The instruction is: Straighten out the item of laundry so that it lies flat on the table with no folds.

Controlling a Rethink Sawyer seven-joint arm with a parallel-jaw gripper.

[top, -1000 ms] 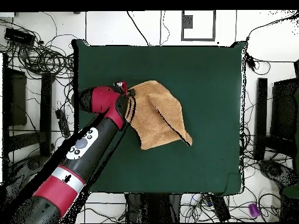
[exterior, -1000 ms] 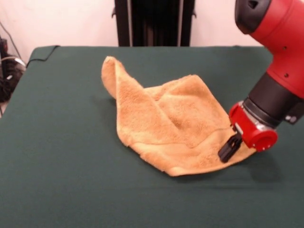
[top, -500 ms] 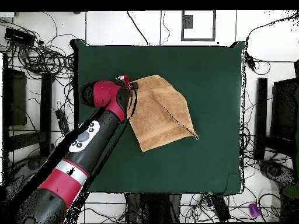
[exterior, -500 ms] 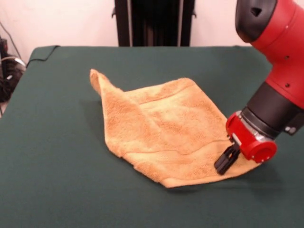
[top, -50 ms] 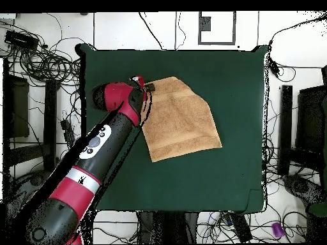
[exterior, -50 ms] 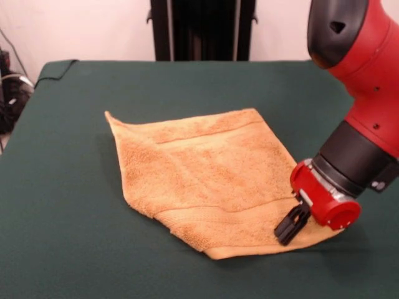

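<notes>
while the gripper [exterior, -50 ms: 288,225] presses on the towel's [exterior, -50 ms: 206,177] corner, whether its fingers are closed is unclear. the overhead view shows the towel's four-sided outline, skewed to the table [top, -50 ms: 236,166] edges, left of centre, the arm [top, -50 ms: 96,150] hiding one corner; cables [top, -50 ms: 38,60] surround the table.

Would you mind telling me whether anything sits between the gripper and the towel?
Nothing visible does. The gripper is already down at a corner of the towel, which lies spread on the table with no other objects around it.
</notes>
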